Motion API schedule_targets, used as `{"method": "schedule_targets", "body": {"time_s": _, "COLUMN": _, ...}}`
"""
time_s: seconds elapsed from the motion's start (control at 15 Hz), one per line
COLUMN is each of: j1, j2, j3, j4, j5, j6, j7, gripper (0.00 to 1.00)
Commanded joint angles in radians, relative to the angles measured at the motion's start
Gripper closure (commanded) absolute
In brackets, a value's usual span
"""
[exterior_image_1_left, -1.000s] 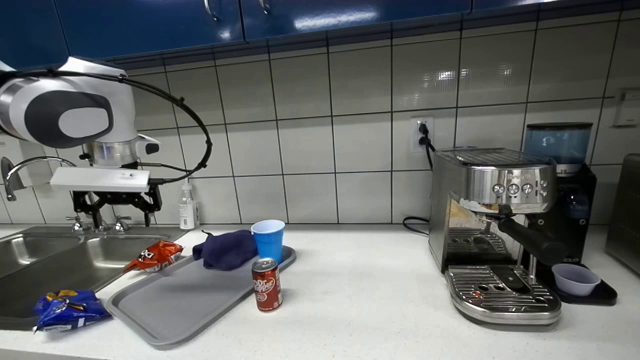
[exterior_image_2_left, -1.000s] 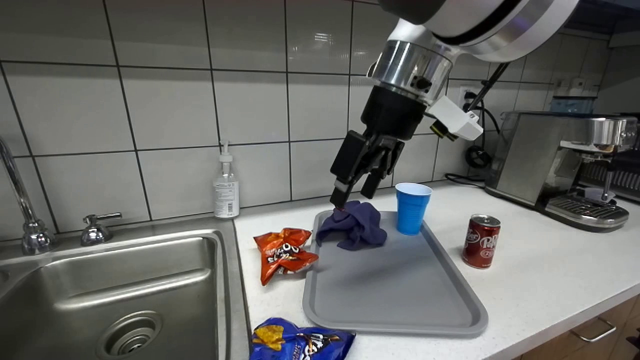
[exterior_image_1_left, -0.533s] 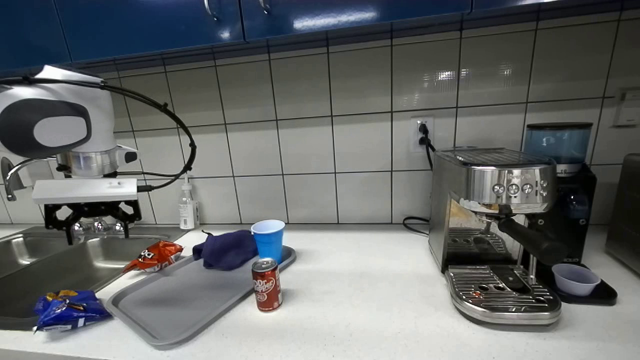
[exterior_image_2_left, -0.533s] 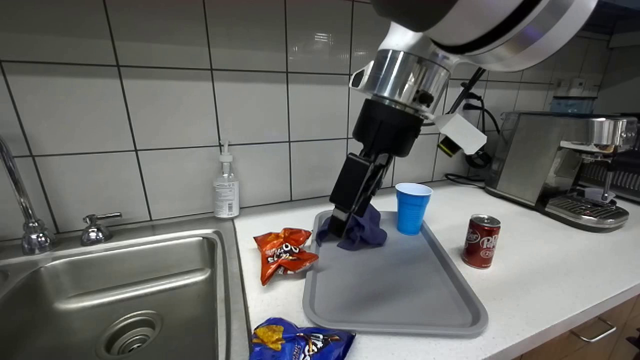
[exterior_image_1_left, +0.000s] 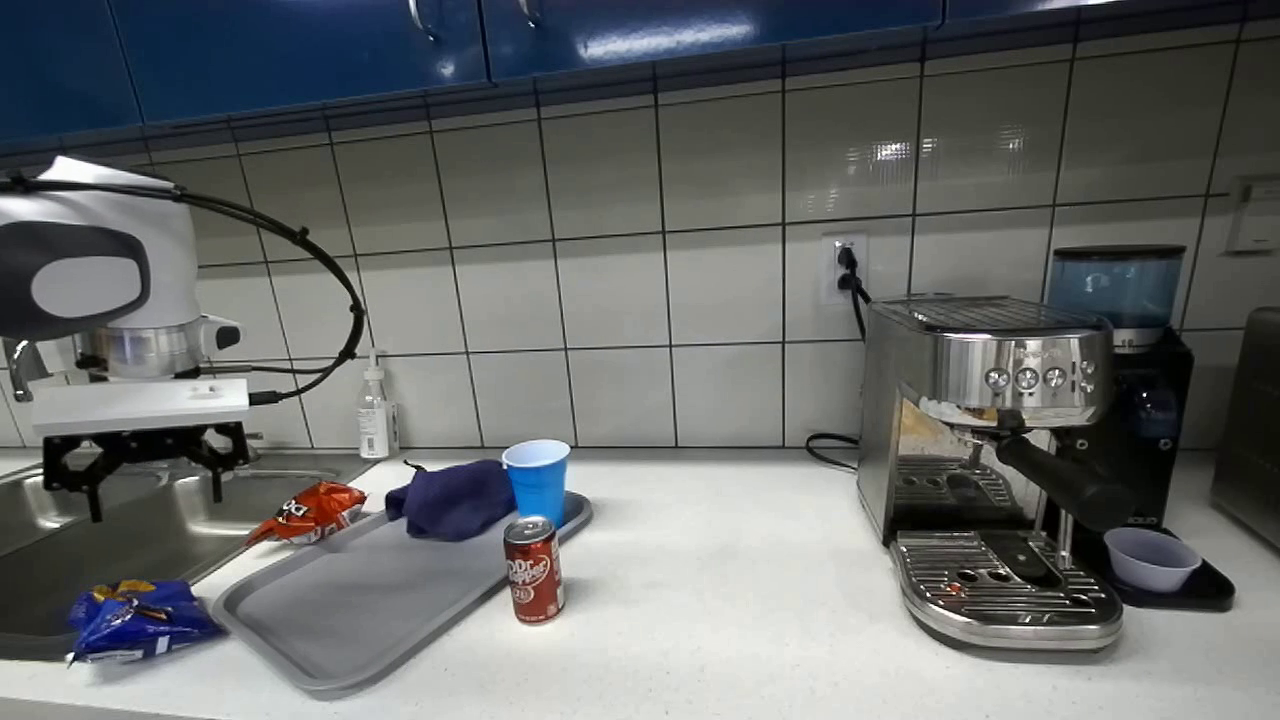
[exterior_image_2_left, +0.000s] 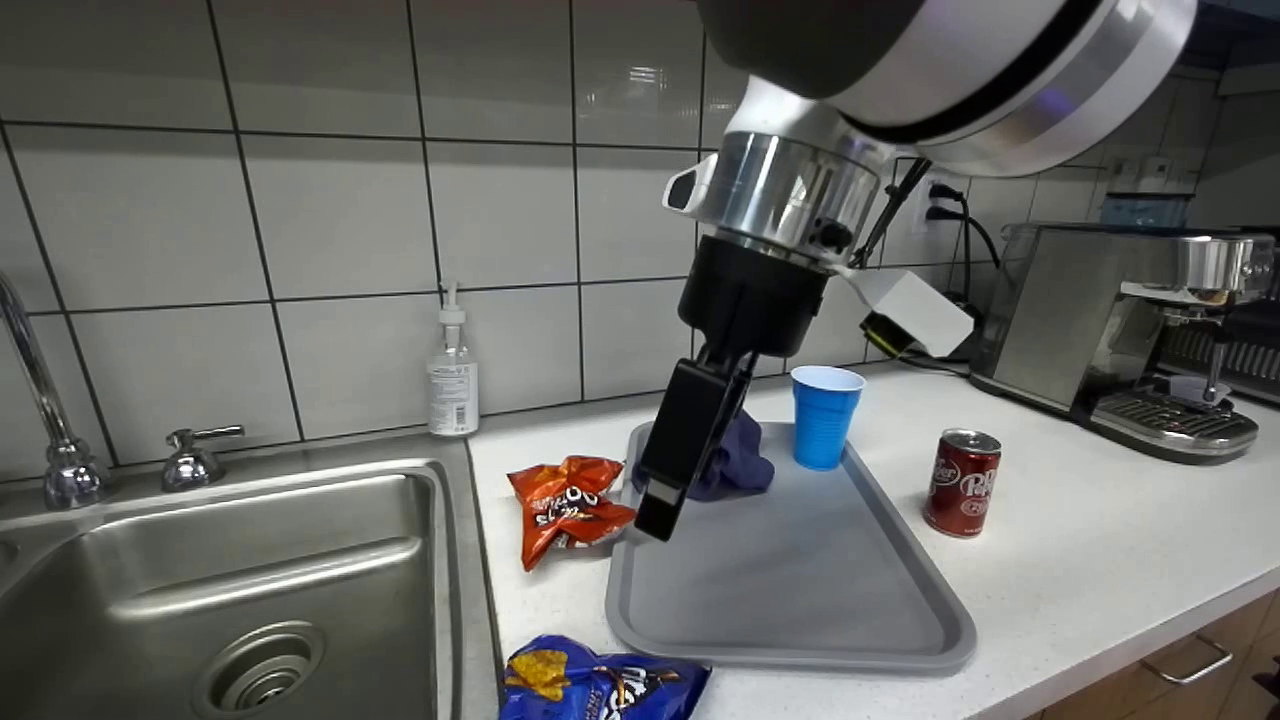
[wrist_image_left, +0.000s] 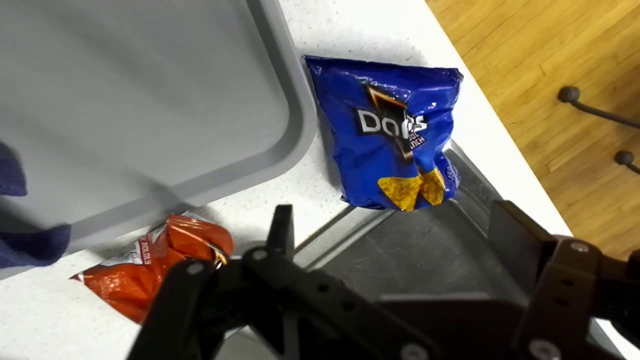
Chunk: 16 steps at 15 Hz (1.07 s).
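My gripper (wrist_image_left: 400, 235) is open and empty in the air; it also shows in both exterior views (exterior_image_1_left: 156, 500) (exterior_image_2_left: 660, 510). In the wrist view the sink basin shows between its fingers. The blue Doritos bag (wrist_image_left: 385, 135) lies just beyond the fingertips, at the counter edge and partly over the sink; both exterior views show it (exterior_image_1_left: 145, 620) (exterior_image_2_left: 605, 685). The orange Doritos bag (wrist_image_left: 145, 270) lies by the tray (wrist_image_left: 150, 100), partly behind the left finger. A dark purple cloth (exterior_image_2_left: 745, 460) lies on the tray, partly hidden by the gripper in that exterior view.
A blue cup (exterior_image_2_left: 825, 420) stands on the tray's far end. A red Dr Pepper can (exterior_image_1_left: 533, 575) stands beside the tray. A soap bottle (exterior_image_2_left: 453, 385) stands by the wall near the sink (exterior_image_2_left: 462, 560). An espresso machine (exterior_image_1_left: 1000, 450) stands further along the counter.
My gripper has moved down and away from the cloth toward the sink and the blue bag, staying open. The bags, cloth, cup, can and tray have not moved.
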Motion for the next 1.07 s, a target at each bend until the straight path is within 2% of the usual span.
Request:
{"method": "schedule_targets", "body": {"time_s": 0.0, "j1": -0.018, "j2": 0.044, "j3": 0.031, "j4": 0.019, "j5": 0.018, "j6": 0.043, "j7": -0.017, "gripper": 0.00}}
{"method": "schedule_targets", "body": {"time_s": 0.67, "j1": -0.037, "j2": 0.042, "j3": 0.040, "j4": 0.011, "j5": 0.000, "j6": 0.039, "j7": 0.004, "gripper": 0.00}}
{"method": "schedule_targets", "body": {"time_s": 1.0, "j1": -0.034, "j2": 0.081, "j3": 0.062, "j4": 0.027, "j5": -0.020, "j6": 0.039, "j7": 0.004, "gripper": 0.00}}
